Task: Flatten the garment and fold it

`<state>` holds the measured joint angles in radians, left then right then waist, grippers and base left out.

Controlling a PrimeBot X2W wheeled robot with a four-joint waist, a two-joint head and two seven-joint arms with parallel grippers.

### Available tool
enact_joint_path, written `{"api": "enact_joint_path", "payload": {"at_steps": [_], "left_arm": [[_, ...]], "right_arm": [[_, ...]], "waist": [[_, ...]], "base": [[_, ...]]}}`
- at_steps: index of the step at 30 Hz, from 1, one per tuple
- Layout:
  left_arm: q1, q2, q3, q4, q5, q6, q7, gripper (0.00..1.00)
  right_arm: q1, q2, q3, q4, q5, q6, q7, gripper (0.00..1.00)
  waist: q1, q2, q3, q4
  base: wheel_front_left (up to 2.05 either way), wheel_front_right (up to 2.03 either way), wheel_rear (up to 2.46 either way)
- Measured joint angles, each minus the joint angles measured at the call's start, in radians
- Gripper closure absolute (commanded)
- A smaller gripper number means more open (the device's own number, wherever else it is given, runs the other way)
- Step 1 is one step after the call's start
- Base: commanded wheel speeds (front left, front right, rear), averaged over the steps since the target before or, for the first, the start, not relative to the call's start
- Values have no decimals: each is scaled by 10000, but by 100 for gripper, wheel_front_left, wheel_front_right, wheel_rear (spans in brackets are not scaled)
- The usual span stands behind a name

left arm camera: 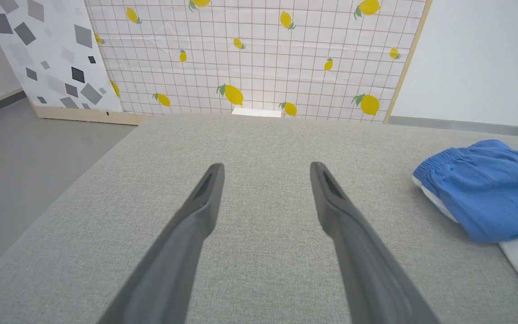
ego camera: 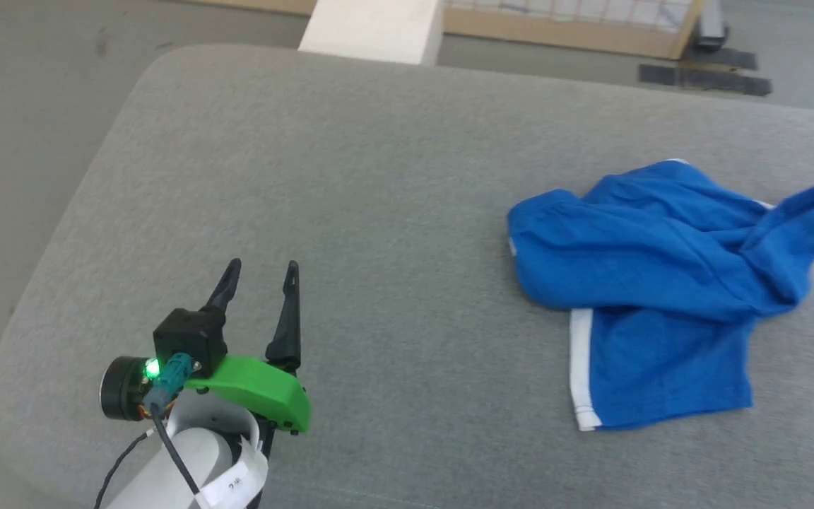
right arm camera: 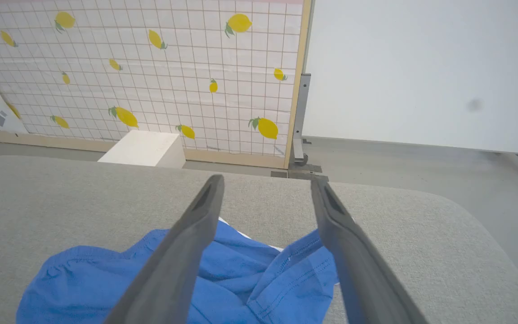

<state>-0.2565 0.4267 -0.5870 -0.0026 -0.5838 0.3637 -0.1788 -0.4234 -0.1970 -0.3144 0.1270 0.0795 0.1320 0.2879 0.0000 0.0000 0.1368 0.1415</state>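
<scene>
Broadly, a grey padded table [ego camera: 393,177] with a woven, felt-like cover and rounded corners takes up most of the scene. Beyond the table's far edge stands a wood-framed panel [left arm camera: 259,58] printed with a grid and yellow lemons, with a speckled grey-and-white panel [left arm camera: 47,58] at the far left corner and a plain white wall past the far right corner. The garment [ego camera: 647,283], soft royal-blue shorts, lies crumpled on the table's right half, one leg flat toward the near edge with a white stripe [ego camera: 580,367] down its side, the rest bunched in loose folds. Its gathered waistband [left arm camera: 439,157] faces the table's middle. Its right end is hidden by the pale right wrist and the frame edge. A white block [right arm camera: 144,148] sits just off the table's far edge, its base out of sight. The left gripper [ego camera: 263,264], on a green plastic bracket [ego camera: 266,389], hangs over the table's near left part, dark tapered fingers spread wide and empty. The right gripper [right arm camera: 266,179] is over the table's right side above the bunched cloth, fingers likewise wide apart with nothing clamped between them.
</scene>
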Motion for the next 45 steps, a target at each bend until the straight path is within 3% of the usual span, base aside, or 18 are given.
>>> {"api": "enact_joint_path", "payload": {"at_steps": [10,15,21,26,34,39,45], "left_arm": [[129,36,40,-125,-140,104,-2,0],[255,13,12,-77,-178,115,-90,0],[315,0,-54,-52,-194,73,-167,0],[305,-31,-111,-61,-207,63,-167,0],[218,-107,-205,13,-222,-42,-178,0],[63,-219,-278,174,-222,-125,-245,0],[-4,-249,-301,280,-221,-182,-301,0]], "right_arm": [[2894,1024,1126,-2211,1001,0,-1020,0],[4239,1336,1536,-2744,1095,0,-1369,0],[4771,1417,1776,-3003,1097,0,-1302,0],[4817,1358,2788,-3164,1060,0,-276,0],[4582,541,4675,-2734,1271,0,2777,0],[4123,316,5028,-2109,1406,-2,4205,0],[3941,151,5145,-1515,1406,-2,4556,0]], "waist": [[0,0,-415,-763],[0,0,-511,-1003],[0,0,-387,-1047],[0,0,-120,-935],[0,0,454,-601],[0,0,735,-218],[0,0,998,109]], "base": [[0,0,0],[0,0,0],[0,0,0],[0,0,0],[0,0,0],[0,0,0],[0,0,0]]}}
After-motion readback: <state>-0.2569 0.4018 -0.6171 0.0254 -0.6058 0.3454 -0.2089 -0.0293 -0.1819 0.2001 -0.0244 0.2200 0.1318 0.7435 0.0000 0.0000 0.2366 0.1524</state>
